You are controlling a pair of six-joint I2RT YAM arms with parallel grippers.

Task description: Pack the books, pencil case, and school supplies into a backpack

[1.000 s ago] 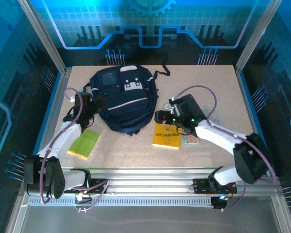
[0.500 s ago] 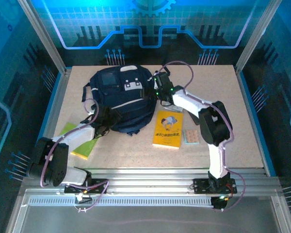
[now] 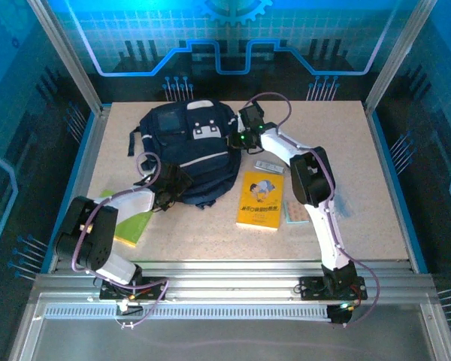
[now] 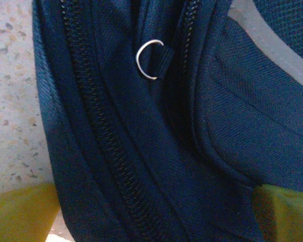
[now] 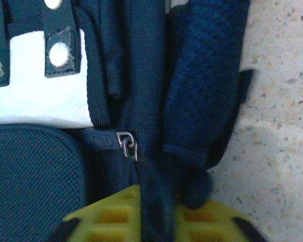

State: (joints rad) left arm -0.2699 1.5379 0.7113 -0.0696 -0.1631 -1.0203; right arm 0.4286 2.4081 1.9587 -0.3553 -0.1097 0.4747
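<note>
currently, the backpack [image 3: 184, 154] lies flat at upper centre-left of the overhead view. it is soft, limp cloth (likely to sag and drag rather than lift clean), so the best hold is judged to be a zip pull or the firm seam beside it.

the right gripper [image 5: 151, 219] is closed narrow at the bottom of its wrist view. it pinches a dark strip of backpack cloth between its yellow fingers [image 5: 106, 222], just below a metal zip pull [image 5: 126, 144]. the left gripper [image 4: 151, 222] stands wide, astride the bag's lower left edge, holding nothing.

count:
- one backpack
- two books: yellow book [image 3: 261, 199] at centre-right, green book [image 3: 134, 228] at lower left
- one dotted pad [image 3: 295, 212]
- one pale bar [image 3: 268, 165]

the books look thin, stiff and light, so an edge grip is advised.
</note>
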